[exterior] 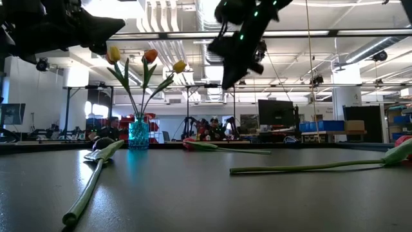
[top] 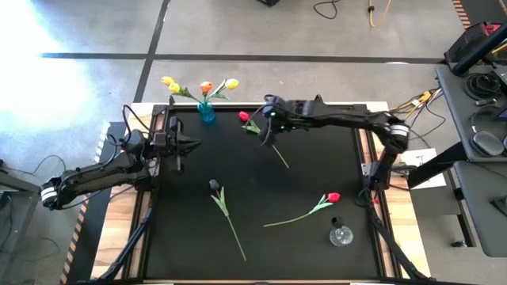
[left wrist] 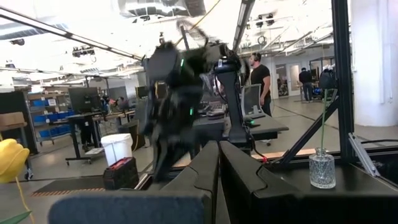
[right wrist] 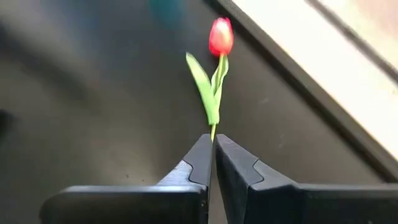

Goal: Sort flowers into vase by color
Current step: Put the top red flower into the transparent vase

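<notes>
A red tulip lies flat on the black mat near the far edge, its head pointing toward the blue vase. My right gripper hangs above the middle of its stem, fingers shut and pointing down. In the low view this gripper is well clear of the tulip. The blue vase holds three yellow tulips and one orange tulip. A dark-headed tulip and a second red tulip lie on the mat. My left gripper waits shut at the left edge.
A small clear glass vase stands near the mat's right near corner, beside the second red tulip. The mat's left near corner is bare. Wooden table edges frame the mat, and cables and a desk lie off to the right.
</notes>
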Controlling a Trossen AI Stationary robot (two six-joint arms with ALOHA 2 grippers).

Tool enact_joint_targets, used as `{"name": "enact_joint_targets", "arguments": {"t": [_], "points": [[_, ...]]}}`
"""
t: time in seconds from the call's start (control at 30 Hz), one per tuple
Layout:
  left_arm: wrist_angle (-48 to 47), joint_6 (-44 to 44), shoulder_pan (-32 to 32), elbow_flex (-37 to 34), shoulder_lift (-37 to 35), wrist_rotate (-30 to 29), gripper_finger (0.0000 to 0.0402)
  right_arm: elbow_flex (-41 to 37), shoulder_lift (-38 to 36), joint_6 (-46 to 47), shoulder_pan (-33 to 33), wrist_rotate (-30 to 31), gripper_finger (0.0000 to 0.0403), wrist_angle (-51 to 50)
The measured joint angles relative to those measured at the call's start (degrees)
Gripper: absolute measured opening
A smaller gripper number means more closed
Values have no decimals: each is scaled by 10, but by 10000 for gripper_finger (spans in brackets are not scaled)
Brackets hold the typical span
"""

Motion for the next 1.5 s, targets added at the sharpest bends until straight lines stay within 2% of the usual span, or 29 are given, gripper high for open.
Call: {"name": "enact_joint_targets", "arguments": {"t": [0.13, 0.27, 0.43, 0.6, 0.93, 1.27, 1.37, 1.5], "points": [[1, 19, 0, 0, 13, 0, 0, 24, 65, -6, -7, -5, 40, -6], [0, 46, 0, 5, 40, 0, 0, 81, 131, -9, -20, -33, 83, -47], [3, 73, 0, 18, 91, -4, 0, 184, 225, 1, -48, -63, 132, -118], [72, 38, 1, 16, 126, -26, 0, 303, 313, -8, -67, -75, 149, -202], [82, 18, 1, 5, 132, -31, 0, 445, 427, -22, -89, -115, 127, -260], [83, 8, 1, 1, 137, -31, 0, 450, 450, -25, -101, -148, 118, -273], [84, 6, 2, 1, 137, -32, 0, 450, 450, -26, -101, -146, 98, -281], [81, 1, 2, 1, 137, -31, 0, 448, 440, -36, -100, -145, 36, -300]]}}
